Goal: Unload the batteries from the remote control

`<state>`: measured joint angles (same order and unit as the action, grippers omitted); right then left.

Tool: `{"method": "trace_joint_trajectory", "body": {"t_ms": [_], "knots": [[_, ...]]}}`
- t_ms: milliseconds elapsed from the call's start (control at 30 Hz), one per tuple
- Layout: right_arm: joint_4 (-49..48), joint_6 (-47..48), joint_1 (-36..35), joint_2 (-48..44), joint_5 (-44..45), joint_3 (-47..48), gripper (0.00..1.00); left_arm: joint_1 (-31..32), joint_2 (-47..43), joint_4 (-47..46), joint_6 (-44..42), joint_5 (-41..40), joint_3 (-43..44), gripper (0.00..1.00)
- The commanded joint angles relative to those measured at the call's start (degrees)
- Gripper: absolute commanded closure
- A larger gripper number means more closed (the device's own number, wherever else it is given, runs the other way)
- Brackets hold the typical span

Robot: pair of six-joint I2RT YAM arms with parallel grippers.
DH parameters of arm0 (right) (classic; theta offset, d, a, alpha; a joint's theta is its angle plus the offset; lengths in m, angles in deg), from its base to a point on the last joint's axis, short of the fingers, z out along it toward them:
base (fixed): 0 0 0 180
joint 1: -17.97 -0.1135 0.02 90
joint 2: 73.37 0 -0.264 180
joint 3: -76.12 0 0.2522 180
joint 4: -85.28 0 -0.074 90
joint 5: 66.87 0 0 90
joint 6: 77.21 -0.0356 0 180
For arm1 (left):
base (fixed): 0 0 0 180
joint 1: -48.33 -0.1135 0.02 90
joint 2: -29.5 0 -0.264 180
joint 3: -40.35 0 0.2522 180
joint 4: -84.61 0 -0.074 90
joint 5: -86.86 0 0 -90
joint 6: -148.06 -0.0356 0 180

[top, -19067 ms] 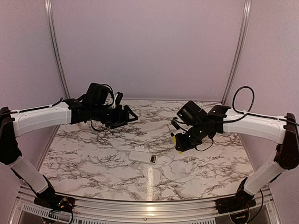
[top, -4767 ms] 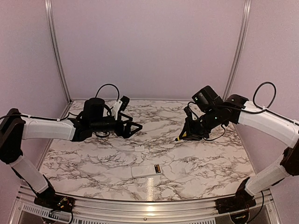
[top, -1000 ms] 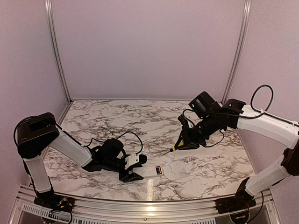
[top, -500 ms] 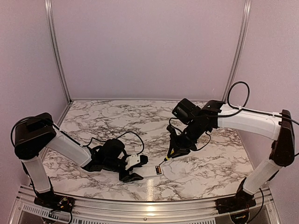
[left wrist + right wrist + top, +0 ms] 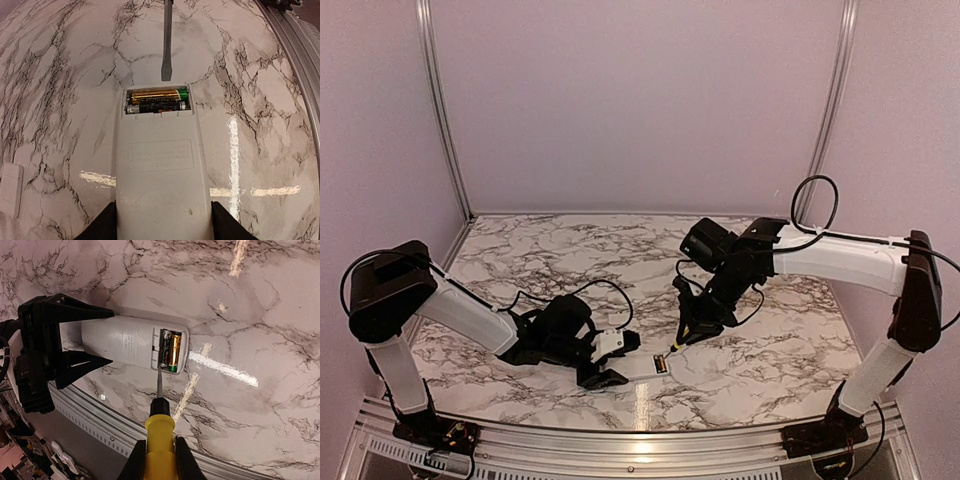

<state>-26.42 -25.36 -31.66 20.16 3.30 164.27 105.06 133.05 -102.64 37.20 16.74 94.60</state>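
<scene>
Both batteries sit side by side in the open recess at the far end of the remote control, the gold one outermost and the dark one behind it. A small white panel, most likely the battery cover, lies on the bench well apart from the remote. So the compartment is exposed, but you have no cell out yet: by my reckoning the whole unloading is left.

The remote lies flat, back up, near the front of the bench. Your left claw clamps its long sides at the end away from the recess, pinning it in place. Your right claw is closed on the yellow handle of the screwdriver. The flat blade points at the end wall of the recess, just beside the gold battery; I cannot tell whether it touches the plastic.

Mind the edges. The bench's metal rail runs close by the remote's long side, so a cell levered out that way could roll to the rim. Beyond the recess end, and toward the back of the bench, the marble is bare, so that looks the safer direction to flick a battery. The left claw's fingers stand clear of the recess, so the blade has room to work.
</scene>
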Motion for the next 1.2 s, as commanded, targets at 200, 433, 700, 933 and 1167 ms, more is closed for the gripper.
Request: {"method": "trace_joint_trajectory", "body": {"t_ms": [200,433,700,933,1167], "knots": [[0.2,-1.1,-0.6,2.8,2.4,2.5,1.00,0.2,0.2,3.7,1.4,-0.4,2.9,1.00],[-1.2,-1.4,-0.6,4.0,2.0,2.9,1.00,0.2,0.3,4.5,1.6,-0.6,3.4,1.00],[-1.4,-1.2,-0.6,5.0,2.4,4.0,1.00,0.3,0.8,5.1,1.9,-0.6,4.2,1.00],[0.5,-1.0,-0.6,5.7,4.0,5.3,1.00,0.3,0.9,5.5,2.3,-0.7,4.7,1.00],[1.6,-0.2,-0.7,6.4,4.4,5.6,1.00,0.3,1.0,5.9,2.6,-1.0,4.9,1.00]]}}
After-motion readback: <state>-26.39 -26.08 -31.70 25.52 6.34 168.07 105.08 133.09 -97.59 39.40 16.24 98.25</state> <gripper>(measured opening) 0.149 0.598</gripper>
